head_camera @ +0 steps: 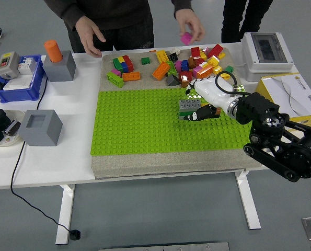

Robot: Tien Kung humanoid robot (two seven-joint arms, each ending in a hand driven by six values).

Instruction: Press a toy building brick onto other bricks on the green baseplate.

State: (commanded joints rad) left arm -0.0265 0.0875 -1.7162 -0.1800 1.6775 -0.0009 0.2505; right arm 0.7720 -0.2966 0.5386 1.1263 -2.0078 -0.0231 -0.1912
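Your right hand came in from the right edge over the green baseplate, its white shell and dark fingers lying against the right side of the small brick stack, the grey brick uppermost on it. Whether those fingers were clamped on a brick or merely pressed against the stack you could not tell from this height; they hid too much of the contact. What the coming move turned on was plain enough: the stack lay just to the left of your palm, touching the fingertips, and the grey brick's long axis ran left to right, roughly in line with your forearm. So any press, in my judgement, had to go straight down through the top of that brick rather than sideways, or the stack would shear off the studs. Your left arm was nowhere in view, so the right hand was the only one near. Beyond your hand, farther from you, lay the loose brick pile. Past that a person stood at the far side, one hand holding a pink brick above the pile, the other hand hanging open, well off to the left.
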